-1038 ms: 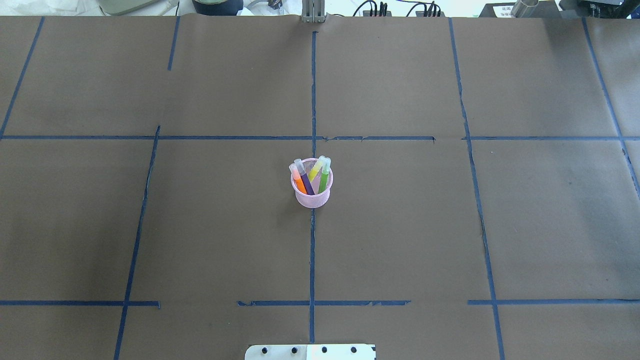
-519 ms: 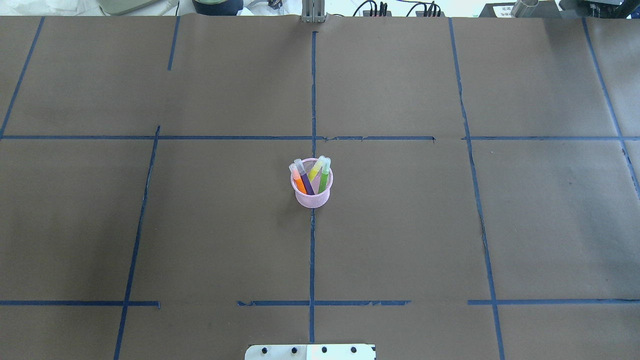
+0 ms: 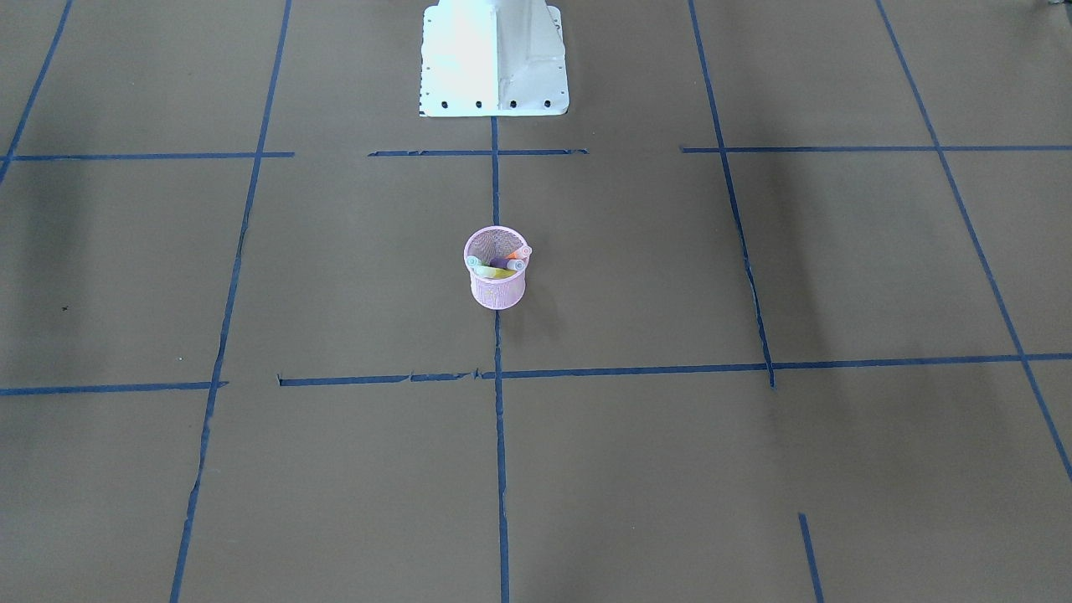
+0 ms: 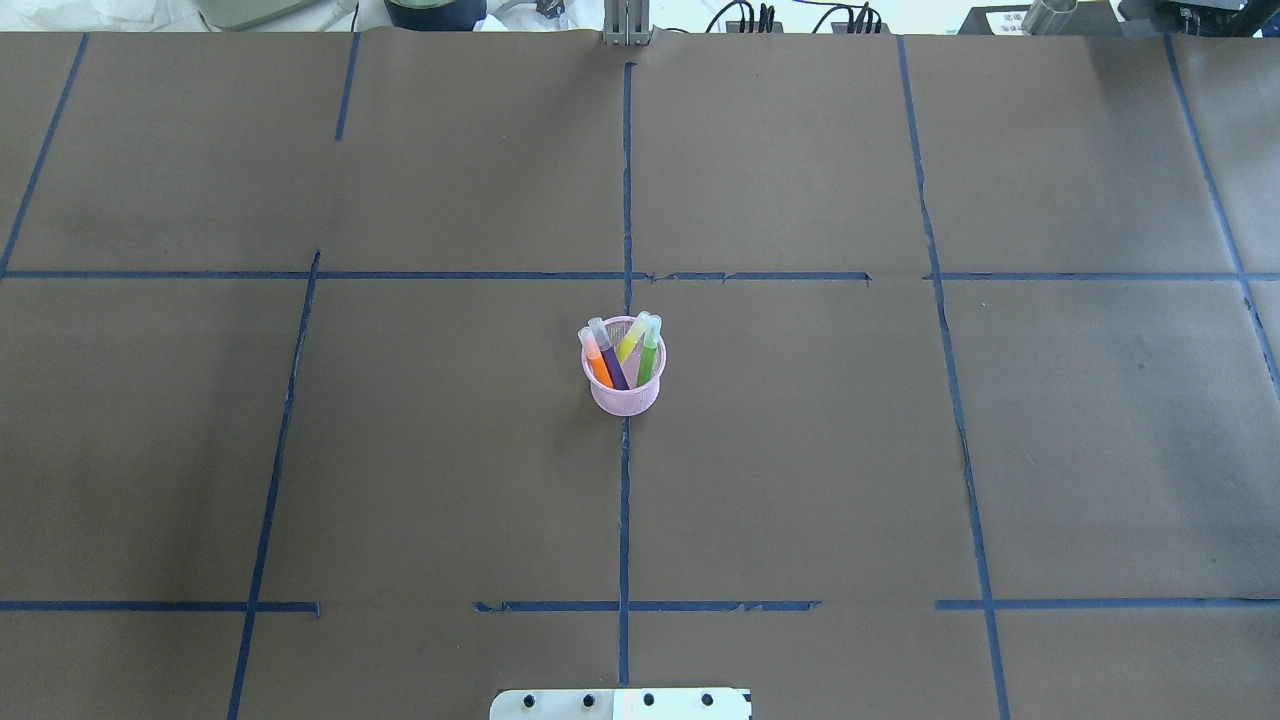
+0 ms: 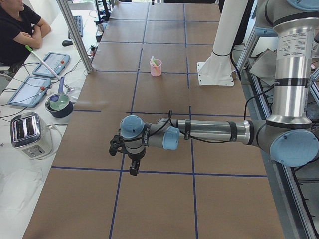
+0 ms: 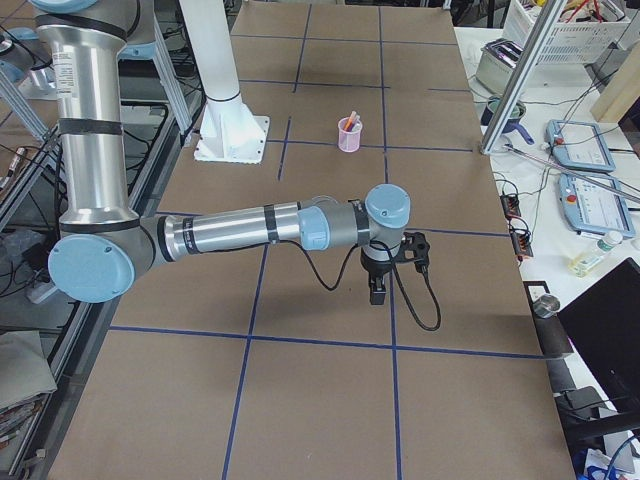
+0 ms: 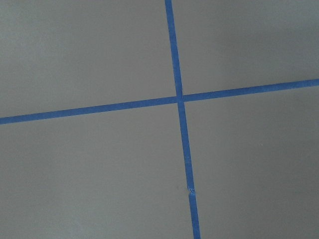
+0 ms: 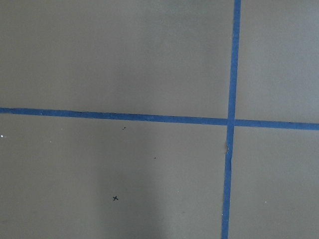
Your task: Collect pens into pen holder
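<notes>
Found the table [image 4: 800,450] covered in brown paper, squared off with blue tape [image 4: 626,500]. Found the left arm [image 5: 209,130] stretched over one end and the right arm [image 6: 230,232] over the other, both outside the overhead view. Saw the left gripper [image 5: 133,169] and the right gripper [image 6: 378,292] pointing straight down, each well above the paper. Could not tell whether either pair of jaws was parted or closed, since only the side views showed them. Saw nothing but paper and a tape cross through both wrist cameras.

Placed the pen holder [image 4: 625,398] upright at the table's middle, on the centre tape line, well apart from both grippers, inward along the table from each. Could not tell which arm was nearer.

Counted four markers in it: orange pen [image 4: 599,368], purple pen [image 4: 613,370], yellow pen [image 4: 630,345] and green pen [image 4: 648,362]. Noted all four leaning, long axes steeply up, pale caps above the rim. Saw no pen on the paper. Judged the collecting done, with no grasp left to line up.
</notes>
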Available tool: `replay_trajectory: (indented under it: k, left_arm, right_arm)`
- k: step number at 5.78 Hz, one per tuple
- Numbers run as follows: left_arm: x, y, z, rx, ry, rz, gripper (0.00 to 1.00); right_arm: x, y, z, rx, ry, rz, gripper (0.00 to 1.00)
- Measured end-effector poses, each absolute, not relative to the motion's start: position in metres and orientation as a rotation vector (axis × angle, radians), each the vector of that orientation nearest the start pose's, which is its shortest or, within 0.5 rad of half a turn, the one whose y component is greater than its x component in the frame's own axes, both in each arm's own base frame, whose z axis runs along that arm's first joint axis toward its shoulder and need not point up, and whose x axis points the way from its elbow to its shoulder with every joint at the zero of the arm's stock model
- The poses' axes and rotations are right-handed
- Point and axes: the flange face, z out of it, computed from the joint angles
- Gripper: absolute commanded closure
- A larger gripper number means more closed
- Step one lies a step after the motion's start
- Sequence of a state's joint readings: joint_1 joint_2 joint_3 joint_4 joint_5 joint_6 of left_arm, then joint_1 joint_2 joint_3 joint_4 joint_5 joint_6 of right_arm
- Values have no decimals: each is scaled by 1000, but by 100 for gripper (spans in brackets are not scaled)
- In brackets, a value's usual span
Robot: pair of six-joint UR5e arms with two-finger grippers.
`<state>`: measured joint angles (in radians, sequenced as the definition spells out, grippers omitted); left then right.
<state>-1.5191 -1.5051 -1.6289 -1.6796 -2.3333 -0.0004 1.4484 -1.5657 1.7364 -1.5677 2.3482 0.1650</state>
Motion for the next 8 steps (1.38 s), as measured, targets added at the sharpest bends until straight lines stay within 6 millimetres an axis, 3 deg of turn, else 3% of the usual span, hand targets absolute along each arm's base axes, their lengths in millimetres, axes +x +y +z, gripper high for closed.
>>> replay_trajectory:
  k: [2,4,6,8]
  left_arm:
    - [-43,-447,663,46,776,72,0]
    - [-45,-445,664,25,800,54,0]
    - [-63,-438,651,-11,802,2,0]
    - [-67,-440,642,1,783,1,0]
  right_arm:
    - [3,-494,577,53,-790,-29,0]
    - [2,-500,574,58,-790,-30,0]
    - [3,-487,593,18,-801,-18,0]
    - [11,-467,602,24,-819,-52,0]
